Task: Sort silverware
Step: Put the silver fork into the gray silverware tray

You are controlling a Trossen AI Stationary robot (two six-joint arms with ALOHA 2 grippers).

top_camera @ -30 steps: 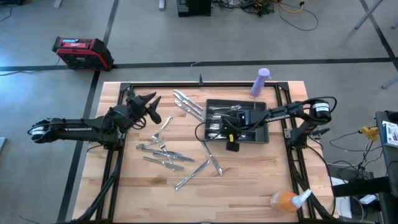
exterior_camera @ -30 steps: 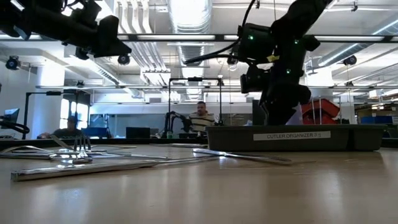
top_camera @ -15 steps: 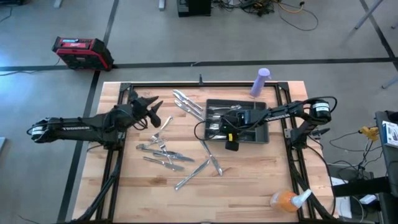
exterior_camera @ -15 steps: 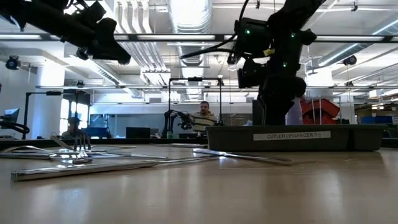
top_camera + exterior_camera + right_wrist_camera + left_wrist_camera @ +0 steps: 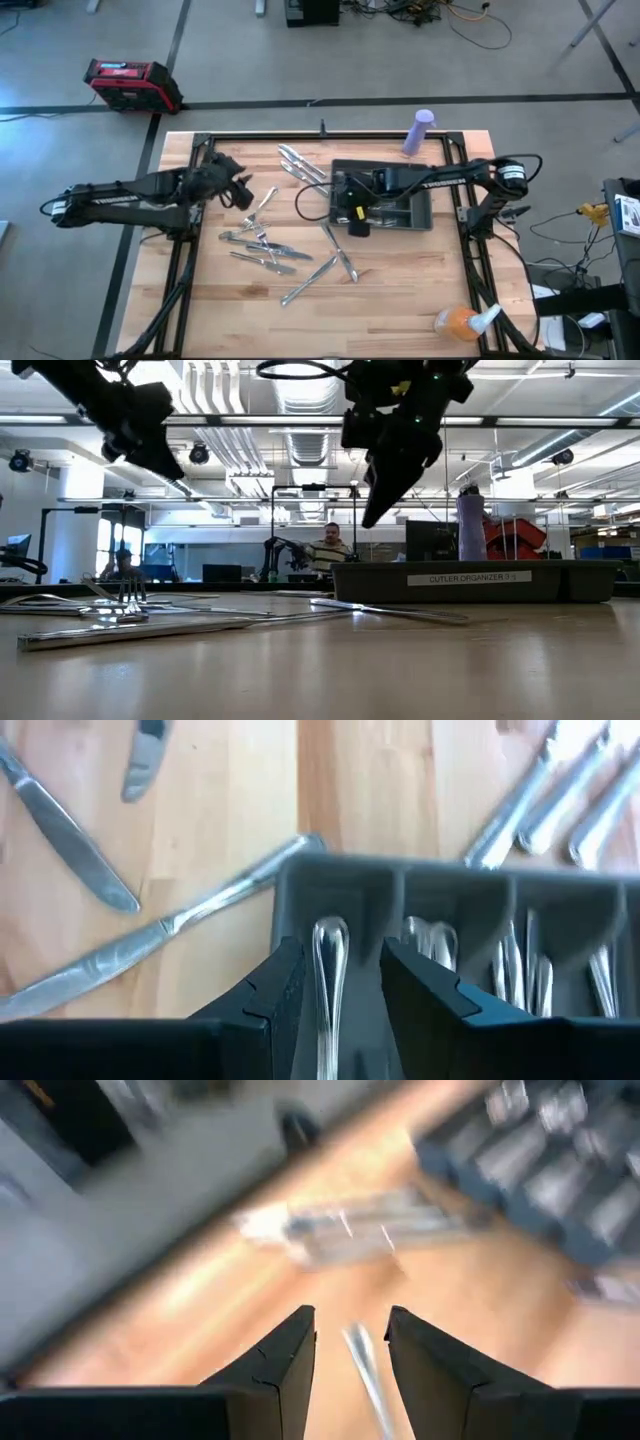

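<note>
Hovering over tray (image 5: 424, 212) left edge, right gripper (image 5: 333, 982) narrowly parted, empty; left gripper (image 5: 350, 1342) likewise.

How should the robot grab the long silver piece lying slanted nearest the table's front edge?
Grip the long silver piece around its middle, coming straight down from above with the fingers set across its slant. It lies flat and slim, with bare wood on both sides there, so the fingers likely fit.

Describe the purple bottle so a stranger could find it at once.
Start at the dark grey cutlery tray on the wooden table. Just beyond its far right corner, near the table's far edge, stands the purple bottle: the only purple thing among flat silver cutlery.
</note>
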